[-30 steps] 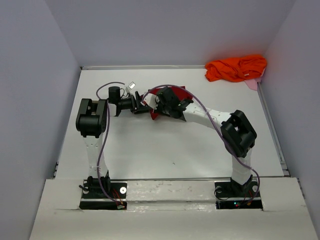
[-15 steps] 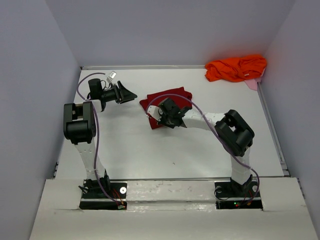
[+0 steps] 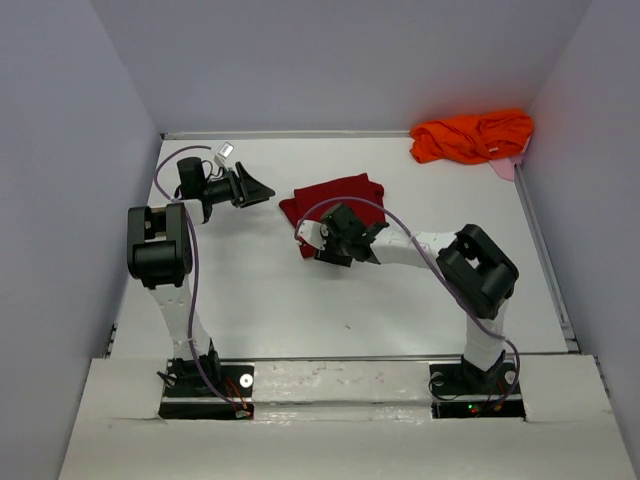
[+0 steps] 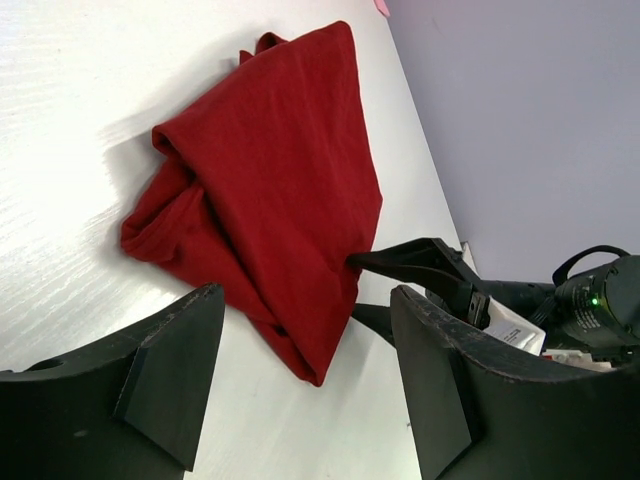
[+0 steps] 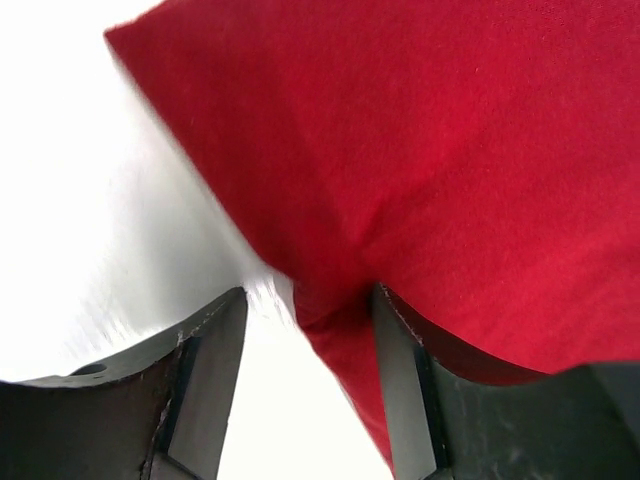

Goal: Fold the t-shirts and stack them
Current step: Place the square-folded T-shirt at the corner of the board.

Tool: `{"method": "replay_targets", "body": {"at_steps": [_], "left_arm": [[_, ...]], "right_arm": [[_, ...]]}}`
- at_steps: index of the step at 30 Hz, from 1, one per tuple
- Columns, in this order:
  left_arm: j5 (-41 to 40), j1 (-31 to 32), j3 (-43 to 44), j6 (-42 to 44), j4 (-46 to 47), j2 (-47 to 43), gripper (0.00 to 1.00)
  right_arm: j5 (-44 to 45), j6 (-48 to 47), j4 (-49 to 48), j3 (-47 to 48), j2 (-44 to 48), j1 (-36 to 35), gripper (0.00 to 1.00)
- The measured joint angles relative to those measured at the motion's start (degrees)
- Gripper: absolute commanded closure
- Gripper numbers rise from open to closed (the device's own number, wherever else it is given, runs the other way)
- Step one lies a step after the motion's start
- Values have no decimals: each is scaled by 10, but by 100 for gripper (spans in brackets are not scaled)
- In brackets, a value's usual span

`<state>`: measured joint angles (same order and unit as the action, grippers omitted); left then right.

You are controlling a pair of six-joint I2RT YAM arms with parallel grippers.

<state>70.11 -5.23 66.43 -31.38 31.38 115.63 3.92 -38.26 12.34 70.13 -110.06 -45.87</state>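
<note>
Crimson cloth seen from above: the dark red t-shirt [image 3: 335,195] lies loosely folded mid-table on the white table [image 3: 300,310]. The orange t-shirt [image 3: 472,136] is crumpled in the far right corner, well apart. The left gripper [image 3: 262,190] is near the red shirt's left side, and the right gripper [image 3: 318,243] is at its near edge.

Left wrist view: the left gripper is spread wide and empty, with the red shirt beyond it.

Right wrist view: the right gripper is spread, straddling the red shirt's edge without pinching it.

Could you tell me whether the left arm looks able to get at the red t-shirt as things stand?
Probably yes: the left gripper is open, facing the red t-shirt across bare table; the right gripper is only at its near corner.
</note>
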Motion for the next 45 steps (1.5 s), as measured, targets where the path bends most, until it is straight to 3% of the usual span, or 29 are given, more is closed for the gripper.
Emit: {"method": "replay_targets", "body": {"at_steps": [10, 18, 21, 22, 25, 45], "left_arm": [[2, 0, 0, 0, 0, 2, 23], [4, 3, 0, 0, 0, 3, 23], [4, 3, 0, 0, 0, 4, 23], [4, 3, 0, 0, 0, 5, 23], [4, 3, 0, 0, 0, 8, 23], [-31, 51, -48, 29, -4, 29, 23]], "right_arm": [[81, -92, -110, -84, 31, -8, 41], [151, -176, -282, -125, -9, -8, 42], [159, -187, -318, -125, -26, -8, 53], [161, -187, -322, -125, -29, -8, 71], [153, -179, -319, -122, -39, -8, 100], [122, -95, -141, 7, -43, -6, 100]]}}
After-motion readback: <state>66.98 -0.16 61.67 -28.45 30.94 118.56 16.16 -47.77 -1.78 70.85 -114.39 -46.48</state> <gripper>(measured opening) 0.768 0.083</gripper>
